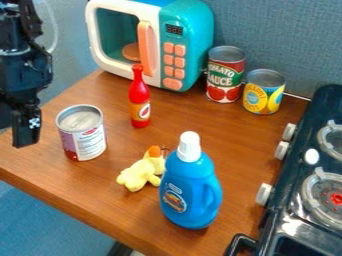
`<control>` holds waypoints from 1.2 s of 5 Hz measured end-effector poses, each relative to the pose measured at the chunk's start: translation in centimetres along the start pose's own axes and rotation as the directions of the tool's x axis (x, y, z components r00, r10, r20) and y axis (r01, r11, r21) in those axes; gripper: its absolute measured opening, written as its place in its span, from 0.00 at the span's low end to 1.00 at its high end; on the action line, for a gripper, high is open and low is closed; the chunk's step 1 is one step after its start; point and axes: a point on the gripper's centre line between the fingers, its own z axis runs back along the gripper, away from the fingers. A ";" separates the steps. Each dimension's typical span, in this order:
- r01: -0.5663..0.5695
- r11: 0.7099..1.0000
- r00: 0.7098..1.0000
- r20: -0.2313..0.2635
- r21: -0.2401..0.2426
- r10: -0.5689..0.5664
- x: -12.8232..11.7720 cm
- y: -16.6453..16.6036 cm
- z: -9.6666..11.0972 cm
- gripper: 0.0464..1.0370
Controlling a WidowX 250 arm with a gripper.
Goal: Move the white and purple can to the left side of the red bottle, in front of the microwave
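At the far left the black gripper (pixel 25 136) hangs upright over the upper-left edge of the brown wooden worktop (pixel 40 165); whether it is spread or pressed together, I cannot tell. The nearest thing to it is the open-looking can (pixel 83 137) with a white and purple label, which stands upright near the left end of the worktop, between its upper-left and lower-left edges.

Next, the toy microwave (pixel 187 45), white and teal with a peach handle and buttons, stands at the worktop's back corner, its front turned toward the lower left. In front of it the slim red bottle (pixel 139 95) stands upright. Nearer the lower-left edge, a yellow plush toy (pixel 139 174) with an orange part lies just beside the blue bottle (pixel 190 190). That bottle is upright, white-capped, with its handle on the right, close to the lower-left edge.

By the back edge, right of the microwave, stands the red and green can (pixel 225 75) with tomatoes pictured on it. The shorter yellow and blue can (pixel 263 92) stands upright just to its right. The black toy stove (pixel 294 220), with pale knobs and round burners, runs along the worktop's right side.
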 end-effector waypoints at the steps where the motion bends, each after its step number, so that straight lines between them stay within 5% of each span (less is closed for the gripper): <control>1: -0.059 0.997 0.998 0.010 0.042 0.058 -0.1 -0.2 -0.2 0.97; 3: -0.206 0.975 0.977 0.074 0.088 0.200 2.1 -1.0 -0.3 0.97; 5: -0.308 0.951 0.948 0.076 -0.022 0.309 4.3 -1.0 -0.2 0.97; 6: -0.338 0.940 0.939 0.060 -0.038 0.339 5.1 -0.8 -0.3 0.97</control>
